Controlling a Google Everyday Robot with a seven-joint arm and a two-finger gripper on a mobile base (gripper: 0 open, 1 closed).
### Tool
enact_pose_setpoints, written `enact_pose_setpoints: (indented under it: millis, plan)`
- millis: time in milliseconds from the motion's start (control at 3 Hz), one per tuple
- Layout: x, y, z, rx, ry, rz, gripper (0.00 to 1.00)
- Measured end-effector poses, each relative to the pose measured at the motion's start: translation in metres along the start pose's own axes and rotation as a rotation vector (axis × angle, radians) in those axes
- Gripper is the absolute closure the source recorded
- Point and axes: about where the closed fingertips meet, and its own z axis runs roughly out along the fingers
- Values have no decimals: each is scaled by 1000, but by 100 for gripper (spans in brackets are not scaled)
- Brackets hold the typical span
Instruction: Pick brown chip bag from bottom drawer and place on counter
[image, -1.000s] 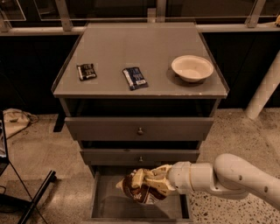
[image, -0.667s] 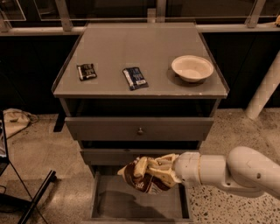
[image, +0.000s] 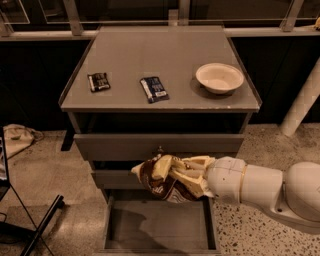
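Above the open bottom drawer (image: 109, 227), a plain grey box with a flat floor, the crinkled dark-brown chip bag with cream ends (image: 155, 183) is held in the air. It is seen in front of the middle grey drawer (image: 112, 178) and just below the top grey drawer (image: 120, 146). It is clamped by the cream-coloured two-finger gripper (image: 172, 172), whose fingers are closed around the bag's right half. The thick white arm (image: 260, 189) is seen entering from the right edge. A shadow is cast on the drawer floor beneath the bag.

Three things are set well apart on the flat grey counter with raised side rims (image: 150, 50): a small black packet (image: 98, 81) at the left, a small dark-blue packet (image: 154, 89) near the middle front, and a shallow cream round bowl (image: 219, 77) at the right.

The cabinet is stood on a speckled stone-like floor (image: 50, 165). Behind it a pale rail (image: 40, 35) is seen against dark panels, and a slanted white post (image: 302, 102) is seen at the right. A pale crumpled cloth (image: 17, 139) is seen lying on the floor at the left.
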Motion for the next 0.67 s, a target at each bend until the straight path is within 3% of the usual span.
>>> enact_pose_setpoints:
  millis: [333, 667]
  plan:
    - [-36, -2, -12, 63, -63, -49, 100]
    - [-36, -2, -12, 63, -64, -49, 100]
